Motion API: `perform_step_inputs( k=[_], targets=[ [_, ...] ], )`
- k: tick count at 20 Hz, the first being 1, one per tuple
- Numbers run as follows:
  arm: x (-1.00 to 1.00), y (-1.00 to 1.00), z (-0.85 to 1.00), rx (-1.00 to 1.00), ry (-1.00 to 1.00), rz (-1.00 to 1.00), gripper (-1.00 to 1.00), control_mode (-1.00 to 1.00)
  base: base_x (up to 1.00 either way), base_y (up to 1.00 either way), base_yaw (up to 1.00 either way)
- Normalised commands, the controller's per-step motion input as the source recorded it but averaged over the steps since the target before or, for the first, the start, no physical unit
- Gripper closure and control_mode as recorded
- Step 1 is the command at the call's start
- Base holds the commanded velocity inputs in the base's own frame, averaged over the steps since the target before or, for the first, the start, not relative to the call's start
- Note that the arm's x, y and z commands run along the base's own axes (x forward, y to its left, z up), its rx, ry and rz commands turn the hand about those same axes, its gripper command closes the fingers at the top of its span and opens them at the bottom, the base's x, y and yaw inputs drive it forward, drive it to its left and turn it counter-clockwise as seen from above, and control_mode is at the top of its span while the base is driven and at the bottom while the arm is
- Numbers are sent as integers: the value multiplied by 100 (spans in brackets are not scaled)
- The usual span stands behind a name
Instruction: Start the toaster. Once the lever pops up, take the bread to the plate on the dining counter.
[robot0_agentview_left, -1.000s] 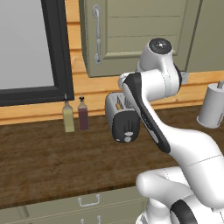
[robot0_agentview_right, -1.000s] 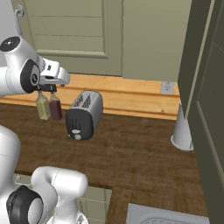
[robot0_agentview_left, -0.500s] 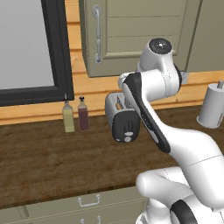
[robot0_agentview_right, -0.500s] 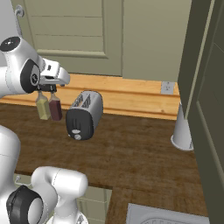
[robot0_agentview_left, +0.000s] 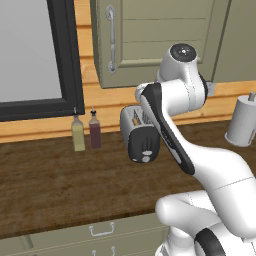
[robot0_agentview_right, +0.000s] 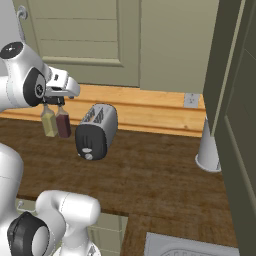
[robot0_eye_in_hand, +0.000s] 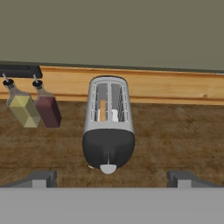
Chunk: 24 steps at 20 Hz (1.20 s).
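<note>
Item: toaster (robot0_eye_in_hand: 108, 127). It is standing on the dark wood bench (robot0_agentview_left: 45, 185), its long side running back toward the pale wood strip along the wall, its rounded black end face pointing out toward the robot. A pale round knob is sitting low on that black face. The lever is too small to pick out with certainty.

Item: bread (robot0_eye_in_hand: 102, 110). A golden-brown edge is showing down inside the left slot in the hand view; how deep it is sitting cannot be told.

Item: hand (robot0_eye_in_hand: 111, 178). It is hovering above and in front of the toaster, looking down over the black end, touching nothing. Its two dark fingertips (robot0_eye_in_hand: 41, 178) are standing wide apart, with the toaster's end between them in the hand view. In the right base view the hand (robot0_agentview_right: 54, 101) is hanging above the bottles, to the left of the toaster.

Item: yellow bottle (robot0_agentview_left: 78, 136) and dark red bottle (robot0_agentview_left: 94, 133). They are standing side by side against the wall strip, just left of the toaster.

Item: paper towel roll. It is standing on the bench well to the right of the toaster.

Item: green cabinet door (robot0_agentview_left: 155, 40) with metal handle (robot0_agentview_left: 111, 37). It is hanging on the wall above the toaster.
</note>
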Motion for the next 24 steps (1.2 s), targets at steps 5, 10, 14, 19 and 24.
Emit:
perform_step_inputs(
  k=[5,10,14,19,24],
  targets=[
    [0,0,0,0,0,0,-100,-100,0,0,0],
    [0,0,0,0,0,0,-100,-100,0,0,0],
    [0,0,0,0,0,0,-100,-100,0,0,0],
    [0,0,0,0,0,0,-100,-100,0,0,0],
    [0,0,0,0,0,0,-100,-100,0,0,0]
  ],
)
